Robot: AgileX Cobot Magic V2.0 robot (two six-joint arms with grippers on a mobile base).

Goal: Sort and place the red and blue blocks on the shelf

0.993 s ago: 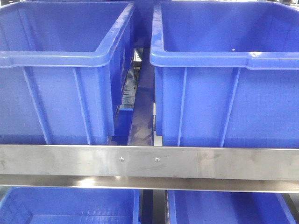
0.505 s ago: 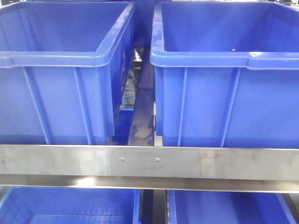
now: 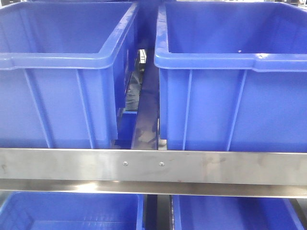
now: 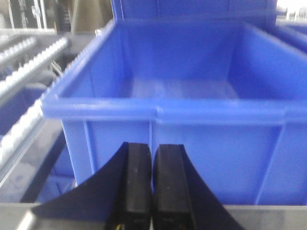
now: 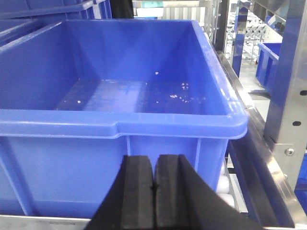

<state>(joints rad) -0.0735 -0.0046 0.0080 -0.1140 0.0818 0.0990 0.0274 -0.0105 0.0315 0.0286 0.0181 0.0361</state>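
Blue bins filled my view: the left bin (image 3: 62, 72) and the right bin (image 3: 230, 76) sat side by side on the shelf (image 3: 153, 166), above its steel rail. My left gripper (image 4: 152, 187) hung before a bin's front wall, fingers pressed together on nothing. My right gripper (image 5: 154, 191) did likewise. I saw no blocks anywhere.

The front camera faced the shelf (image 3: 153, 165) close and level, across two bins side by side. Each wrist camera looked forward over its closed fingers (image 4: 152, 187) (image 5: 154, 191), low and near, into one bin.
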